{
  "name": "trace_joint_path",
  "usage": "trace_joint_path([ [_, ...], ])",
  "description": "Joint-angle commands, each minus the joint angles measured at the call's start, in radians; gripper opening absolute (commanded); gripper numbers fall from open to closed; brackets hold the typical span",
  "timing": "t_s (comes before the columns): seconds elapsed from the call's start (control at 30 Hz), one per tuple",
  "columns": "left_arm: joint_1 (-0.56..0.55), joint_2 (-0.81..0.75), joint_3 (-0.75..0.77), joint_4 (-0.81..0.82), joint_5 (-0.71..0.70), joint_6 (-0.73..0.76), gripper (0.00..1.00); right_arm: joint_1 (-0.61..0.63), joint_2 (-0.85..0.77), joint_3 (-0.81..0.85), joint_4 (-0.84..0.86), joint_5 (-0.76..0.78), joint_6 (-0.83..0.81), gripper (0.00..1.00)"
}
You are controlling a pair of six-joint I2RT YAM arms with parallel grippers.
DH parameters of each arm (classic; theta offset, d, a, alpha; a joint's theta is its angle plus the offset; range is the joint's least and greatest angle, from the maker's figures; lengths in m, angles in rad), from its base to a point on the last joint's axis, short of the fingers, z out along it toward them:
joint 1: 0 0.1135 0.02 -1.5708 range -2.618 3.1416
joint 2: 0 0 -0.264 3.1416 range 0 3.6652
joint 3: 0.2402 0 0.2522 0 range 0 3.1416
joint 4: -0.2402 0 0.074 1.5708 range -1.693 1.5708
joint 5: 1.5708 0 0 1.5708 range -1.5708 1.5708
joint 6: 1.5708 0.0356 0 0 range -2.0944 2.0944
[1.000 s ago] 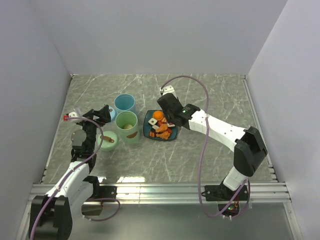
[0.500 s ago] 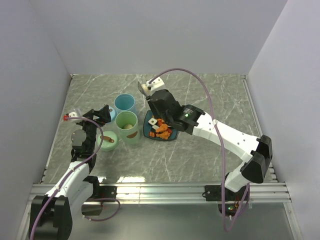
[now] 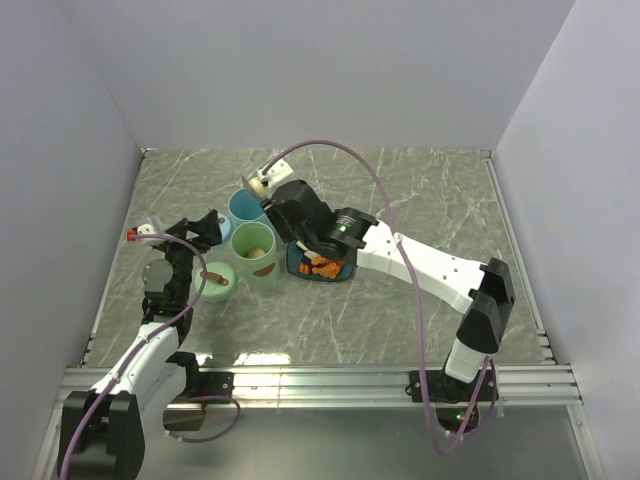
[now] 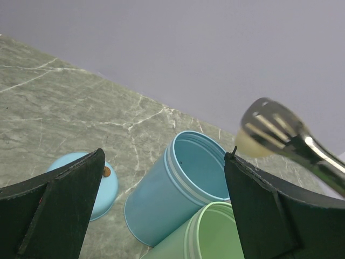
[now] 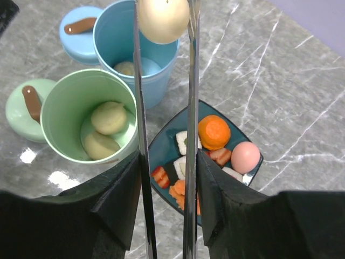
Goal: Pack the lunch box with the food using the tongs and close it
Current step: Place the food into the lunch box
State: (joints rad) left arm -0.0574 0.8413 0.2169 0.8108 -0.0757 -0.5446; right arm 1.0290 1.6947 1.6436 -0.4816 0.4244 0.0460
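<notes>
Fingers, left: left gripper (image 4: 164,159) is spread wide and holds nothing, poised above the blue lid (image 4: 94,189).
Fingers, right: right gripper (image 5: 167,162) is clamped on the tongs (image 5: 190,108), whose tips pinch a beige ball (image 5: 163,19) over the blue cup (image 5: 156,81).
Surface: glossy grey-green marbled table (image 3: 400,190) with white veins.
Room: plain pale lilac walls (image 3: 300,70) on three sides.
Lids: round discs, blue and green (image 5: 24,110), each with a brown handle.
Cups: smooth cylinders; the green cup (image 5: 59,105) holds two balls.
Tongs: polished metal, slim straight arms.
Plate: square teal plate (image 5: 159,151) with an orange chunk (image 5: 214,132), a pink egg (image 5: 245,156) and white-and-red bits.
</notes>
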Motion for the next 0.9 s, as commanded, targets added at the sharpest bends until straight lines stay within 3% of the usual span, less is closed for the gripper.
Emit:
trace_joint_path([
  [0.0,0.005,-0.013,0.010,0.036,0.010,-0.014,0.99,0.002,0.023,0.077,0.028,-0.013,-0.024,0.51],
  [0.2,0.005,-0.013,0.010,0.036,0.010,-0.014,0.99,0.002,0.051,0.099,0.038,-0.013,-0.032,0.60],
  [0.43,0.005,-0.011,0.010,0.039,0.008,-0.015,0.99,0.003,0.039,0.090,0.040,0.027,-0.026,0.61],
  [0.87,0.007,-0.005,0.015,0.042,0.014,-0.015,0.99,-0.007,-0.260,-0.304,0.009,0.220,0.149,0.61],
])
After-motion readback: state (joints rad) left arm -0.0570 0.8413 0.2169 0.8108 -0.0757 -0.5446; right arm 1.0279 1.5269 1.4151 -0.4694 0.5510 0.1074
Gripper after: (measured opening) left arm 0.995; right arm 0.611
